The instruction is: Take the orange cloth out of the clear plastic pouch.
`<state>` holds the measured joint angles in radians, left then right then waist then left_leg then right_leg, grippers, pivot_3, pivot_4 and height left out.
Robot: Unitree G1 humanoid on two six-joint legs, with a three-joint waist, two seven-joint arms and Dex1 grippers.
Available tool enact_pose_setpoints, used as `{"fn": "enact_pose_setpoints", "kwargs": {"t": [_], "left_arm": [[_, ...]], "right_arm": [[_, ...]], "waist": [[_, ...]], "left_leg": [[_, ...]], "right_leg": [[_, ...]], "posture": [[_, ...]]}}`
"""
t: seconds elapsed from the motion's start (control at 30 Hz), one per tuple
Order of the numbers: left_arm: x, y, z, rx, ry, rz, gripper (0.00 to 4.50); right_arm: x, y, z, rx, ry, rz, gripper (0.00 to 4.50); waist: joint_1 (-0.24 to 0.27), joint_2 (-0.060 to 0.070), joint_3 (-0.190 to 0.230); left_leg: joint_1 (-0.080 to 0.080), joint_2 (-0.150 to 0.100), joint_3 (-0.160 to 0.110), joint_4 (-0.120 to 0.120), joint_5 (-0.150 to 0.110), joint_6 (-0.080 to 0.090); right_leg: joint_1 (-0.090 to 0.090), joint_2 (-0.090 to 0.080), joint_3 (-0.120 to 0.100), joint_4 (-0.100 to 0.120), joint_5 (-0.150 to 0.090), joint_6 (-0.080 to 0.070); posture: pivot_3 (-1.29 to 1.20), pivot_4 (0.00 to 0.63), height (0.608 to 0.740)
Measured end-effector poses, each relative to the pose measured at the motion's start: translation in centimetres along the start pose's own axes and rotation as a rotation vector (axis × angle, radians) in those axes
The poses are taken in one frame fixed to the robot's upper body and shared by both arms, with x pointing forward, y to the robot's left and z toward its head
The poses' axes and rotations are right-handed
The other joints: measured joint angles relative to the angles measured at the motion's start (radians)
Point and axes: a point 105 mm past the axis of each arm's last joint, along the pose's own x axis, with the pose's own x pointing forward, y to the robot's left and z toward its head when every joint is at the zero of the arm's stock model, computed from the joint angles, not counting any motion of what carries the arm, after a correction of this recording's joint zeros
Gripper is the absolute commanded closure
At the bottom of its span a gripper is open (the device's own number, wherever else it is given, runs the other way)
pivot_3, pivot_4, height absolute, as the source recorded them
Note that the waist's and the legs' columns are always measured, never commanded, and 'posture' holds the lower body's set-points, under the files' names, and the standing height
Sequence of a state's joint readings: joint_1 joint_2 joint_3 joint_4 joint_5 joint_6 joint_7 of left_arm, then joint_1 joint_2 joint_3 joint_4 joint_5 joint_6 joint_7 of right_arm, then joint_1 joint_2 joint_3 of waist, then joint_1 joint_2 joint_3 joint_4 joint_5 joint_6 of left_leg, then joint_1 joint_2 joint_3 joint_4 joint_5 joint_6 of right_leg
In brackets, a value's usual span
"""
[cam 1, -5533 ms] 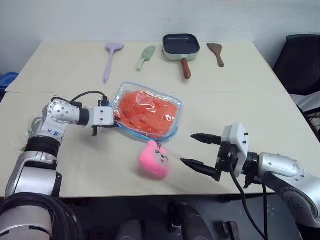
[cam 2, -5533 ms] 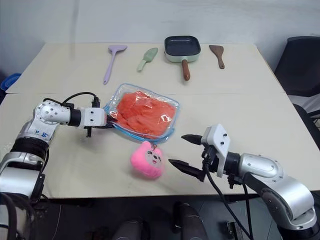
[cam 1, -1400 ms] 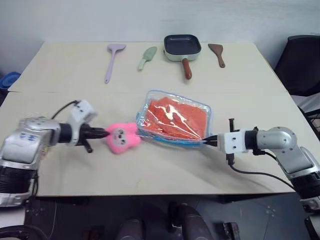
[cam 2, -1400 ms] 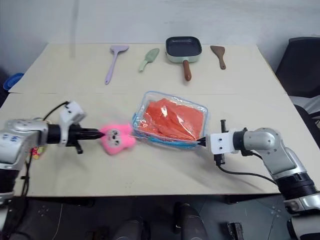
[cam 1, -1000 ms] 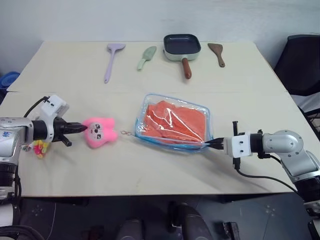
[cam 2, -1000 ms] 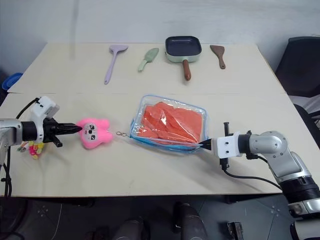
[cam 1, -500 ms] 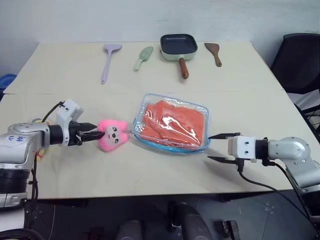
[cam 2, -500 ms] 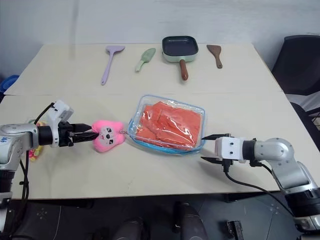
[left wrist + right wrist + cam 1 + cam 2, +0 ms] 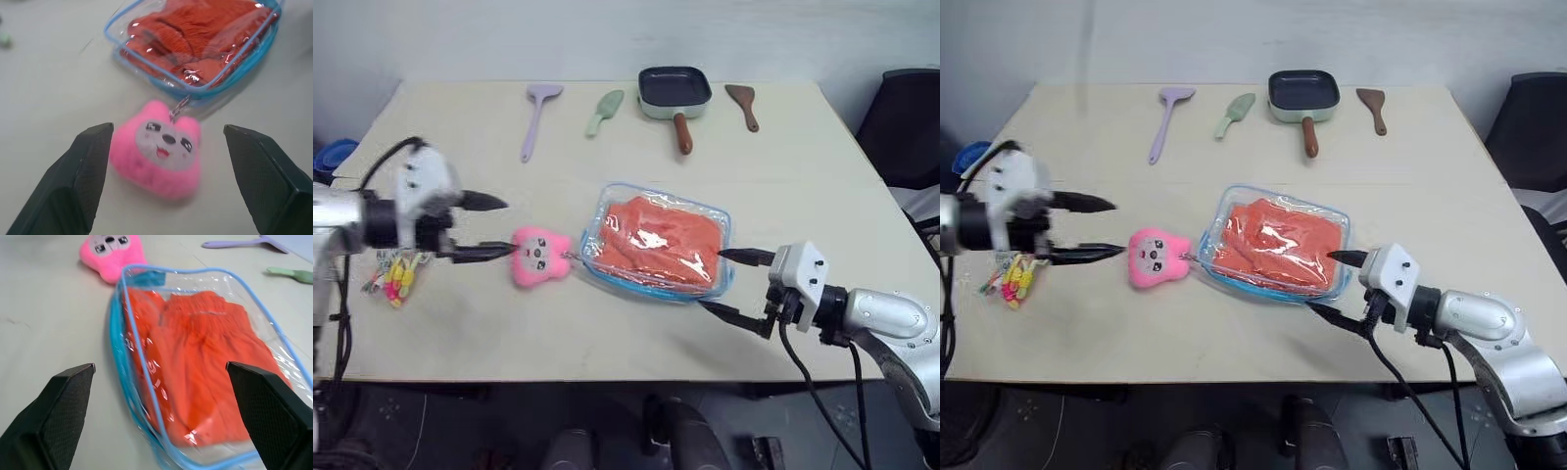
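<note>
Orange cloth (image 9: 661,242) is seen folded and wrinkled inside the clear plastic pouch (image 9: 658,201), which lies flat on the beige surface (image 9: 783,176) between the two tools. The pouch is edged in light-blue trim, and a pink plush charm (image 9: 540,257) is joined to its end nearest the left tool by a short chain.

The left tool (image 9: 485,227) is held wide open and nothing is gripped in it. Its two black fingers (image 9: 80,176) are spread apart to either side of the plush charm in the left wrist view, with a clear gap only between the right finger and the plush. One fingertip reaches to just beside the charm in the head views; contact cannot be told.

The right tool (image 9: 742,286) is likewise spread wide, and nothing is held by it. It is placed at the opposite end of the pouch, with one finger level with the pouch's corner and the other lower, near the front edge of the trim. Whether a fingertip touches the trim cannot be told.

Beside the left tool's arm, a small packet of colourful bands (image 9: 393,279) is seen. Well beyond both tools, a purple spatula (image 9: 536,116), a green scraper (image 9: 603,111), a small pan (image 9: 674,91) and a brown spatula (image 9: 743,104) are lined up along the far edge.
</note>
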<state>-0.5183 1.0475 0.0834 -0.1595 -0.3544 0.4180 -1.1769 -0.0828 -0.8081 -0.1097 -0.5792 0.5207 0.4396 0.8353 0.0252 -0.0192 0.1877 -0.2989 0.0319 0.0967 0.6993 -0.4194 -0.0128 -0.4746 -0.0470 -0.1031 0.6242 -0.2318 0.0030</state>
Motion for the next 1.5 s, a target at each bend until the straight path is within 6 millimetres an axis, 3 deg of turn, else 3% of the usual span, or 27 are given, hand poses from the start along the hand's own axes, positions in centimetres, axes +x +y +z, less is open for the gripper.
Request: {"fn": "enact_pose_setpoints", "kwargs": {"t": [0.17, 0.23, 0.33, 0.4, 0.63, 0.8, 0.93, 1.2, 1.5], "left_arm": [[7.3, -4.9, -2.5, 0.277, 0.062, -0.231, 0.67], [8.9, -4.6, -3.1, 0.353, 0.070, -0.213, 0.67], [10.1, -2.5, -1.9, 0.460, 0.033, -0.109, 0.67], [10.6, -1.9, -1.3, 0.494, -0.002, -0.076, 0.67], [11.3, -2.0, -2.2, 0.469, -0.024, -0.084, 0.67], [10.1, -3.4, -1.1, 0.397, -0.116, -0.150, 0.67], [9.4, -3.1, -0.9, 0.370, -0.124, -0.146, 0.67], [11.0, 1.5, 0.2, 0.504, -0.119, 0.042, 0.67], [12.6, 2.5, -1.0, 0.567, -0.097, 0.067, 0.67]], "right_arm": [[0.5, 0.9, 0.5, 0.048, -0.024, 0.001, 0.03], [0.7, 1.0, 0.4, 0.062, -0.020, -0.013, 0.03], [0.8, 1.4, 0.5, 0.076, -0.025, -0.021, 0.03], [0.8, 1.6, 0.4, 0.084, -0.023, -0.028, 0.03], [0.6, 2.0, -0.1, 0.107, -0.007, -0.042, 0.03], [0.5, 2.1, -0.5, 0.112, 0.006, -0.052, 0.03], [0.5, 2.1, -0.6, 0.109, 0.011, -0.052, 0.03], [0.4, 2.1, -0.5, 0.090, 0.005, -0.048, 0.03], [0.4, 2.0, -0.5, 0.083, 0.009, -0.053, 0.03]], "waist": [[-0.003, 0.000, 0.000], [-0.004, -0.001, 0.000], [0.000, -0.001, 0.000], [0.000, -0.001, 0.000], [-0.001, -0.001, 0.000], [-0.003, -0.001, 0.000], [-0.002, -0.001, 0.000], [0.001, -0.001, 0.000], [-0.002, -0.001, 0.000]], "left_leg": [[-0.001, -0.001, 0.003, -0.001, 0.000, 0.000], [-0.001, -0.001, 0.003, -0.001, 0.000, 0.000], [-0.001, -0.001, 0.002, -0.001, 0.000, 0.000], [-0.001, 0.000, 0.002, -0.001, 0.000, 0.001], [0.000, -0.001, 0.002, 0.000, 0.000, 0.002], [0.000, 0.001, 0.002, 0.000, 0.000, 0.002], [0.000, 0.000, 0.002, 0.000, 0.000, 0.002], [0.001, -0.001, -0.002, 0.000, -0.001, 0.004], [0.001, 0.000, -0.002, 0.000, -0.001, 0.004]], "right_leg": [[0.001, 0.003, 0.002, -0.001, 0.000, 0.000], [0.000, 0.004, 0.002, 0.000, 0.000, -0.001], [0.001, 0.003, 0.002, 0.000, 0.000, -0.001], [0.001, 0.002, 0.001, 0.000, 0.001, 0.000], [-0.001, 0.002, 0.000, 0.001, 0.002, 0.001], [-0.001, 0.002, 0.000, 0.002, 0.002, 0.001], [0.001, 0.002, 0.001, -0.002, 0.002, 0.001], [0.009, 0.003, -0.002, -0.003, 0.002, 0.002], [0.009, 0.002, -0.003, -0.003, 0.002, 0.003]], "posture": [[0.00, 0.150, 0.740], [0.00, 0.150, 0.740], [0.00, 0.150, 0.740], [0.00, 0.150, 0.740], [0.00, 0.150, 0.740], [0.00, 0.150, 0.740], [0.00, 0.150, 0.740], [0.00, 0.150, 0.740], [0.00, 0.150, 0.740]]}}
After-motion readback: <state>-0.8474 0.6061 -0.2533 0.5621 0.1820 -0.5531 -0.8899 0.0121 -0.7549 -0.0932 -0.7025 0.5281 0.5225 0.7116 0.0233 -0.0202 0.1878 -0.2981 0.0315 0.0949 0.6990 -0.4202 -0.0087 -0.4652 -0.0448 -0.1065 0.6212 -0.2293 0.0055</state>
